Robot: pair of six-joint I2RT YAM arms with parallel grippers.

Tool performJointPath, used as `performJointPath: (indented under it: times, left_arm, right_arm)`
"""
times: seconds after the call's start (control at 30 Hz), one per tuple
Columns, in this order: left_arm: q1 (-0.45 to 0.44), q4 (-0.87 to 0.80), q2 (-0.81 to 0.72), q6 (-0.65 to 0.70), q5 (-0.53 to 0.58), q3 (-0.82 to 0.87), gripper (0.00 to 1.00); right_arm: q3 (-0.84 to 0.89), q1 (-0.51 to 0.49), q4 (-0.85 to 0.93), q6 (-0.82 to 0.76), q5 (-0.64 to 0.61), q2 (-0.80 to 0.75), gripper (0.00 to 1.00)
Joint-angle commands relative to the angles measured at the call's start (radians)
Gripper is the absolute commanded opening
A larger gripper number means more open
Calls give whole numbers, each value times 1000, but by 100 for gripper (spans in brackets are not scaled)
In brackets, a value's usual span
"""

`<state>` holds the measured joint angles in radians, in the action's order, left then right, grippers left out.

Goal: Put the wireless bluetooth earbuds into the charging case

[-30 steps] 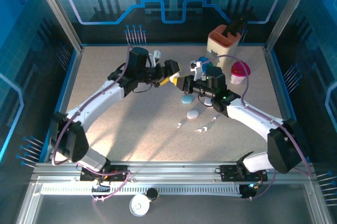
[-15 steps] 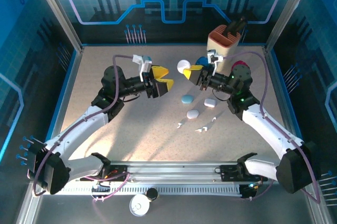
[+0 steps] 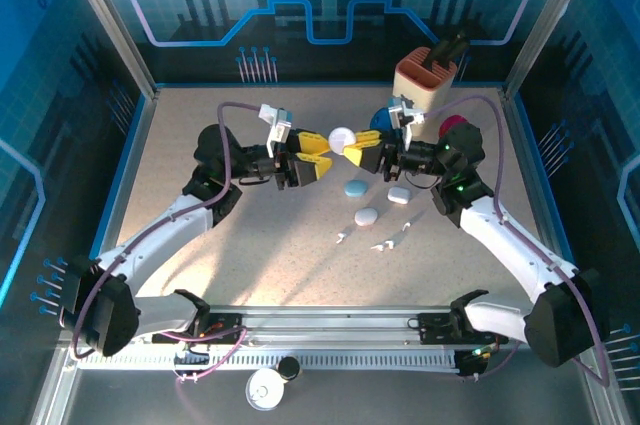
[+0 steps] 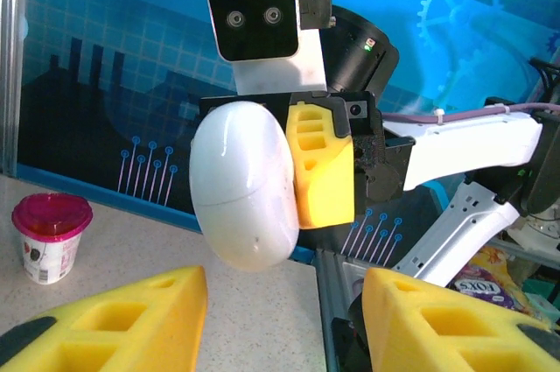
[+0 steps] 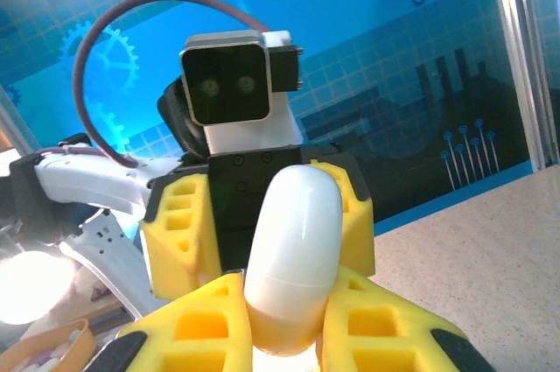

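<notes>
Mid-table, the right gripper (image 3: 352, 146) clamps a shut white case (image 3: 342, 136) between its yellow fingers and holds it aloft, nose to nose with the left gripper (image 3: 327, 152). The left's jaws stand apart, with the case just beyond their tips, and whether they touch it cannot be told. The earbuds (image 3: 381, 245) lie loose on the table (image 3: 200, 115) nearer the arm bases, a small scatter of white pieces well apart from both grippers and outside any case. Between them and the grippers sit three more cases, all closed: a blue case (image 3: 355, 187) and two white ones (image 3: 367, 216). At the far right a white cup (image 4: 51, 236) wears a pink lid, its contents hidden, and a tan holder (image 3: 424, 83) carries a dark object upright in its top.
</notes>
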<state>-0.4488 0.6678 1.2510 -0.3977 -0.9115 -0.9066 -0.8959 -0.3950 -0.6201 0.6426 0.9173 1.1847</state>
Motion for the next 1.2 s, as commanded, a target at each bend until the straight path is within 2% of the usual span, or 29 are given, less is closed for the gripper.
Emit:
performJointPath:
  times: [0.0,0.63,0.73,0.8,0.93,0.97,1.03,1.1,1.17]
  left_arm:
    - [4,83,21,-46,-45,-31,47]
    - [0,144,51,-112,-61,-38,33]
    - [0,149,57,-116,-71,-37,23]
    - [0,156,58,-116,-80,-35,13]
    - [-1,141,50,-76,-84,-28,12]
    - [-1,138,47,-59,-85,-24,12]
    - [-1,119,34,-8,-95,-15,11]
    - [-2,75,16,73,-95,-3,11]
    - [-2,-9,-9,175,-89,1,9]
  right_arm:
    - [-38,-24,-13,-39,29,11,1]
    - [-38,-47,29,-89,65,32,0]
    - [-38,-46,33,-89,57,32,0]
    - [-40,-48,27,-81,52,31,1]
    - [-44,-48,29,-69,-12,21,13]
    - [-47,-48,35,-66,-37,18,19]
    - [-49,-45,69,-59,-122,8,38]
    - [-56,-37,103,-47,-194,0,49]
    - [-81,-30,189,-54,-246,0,53]
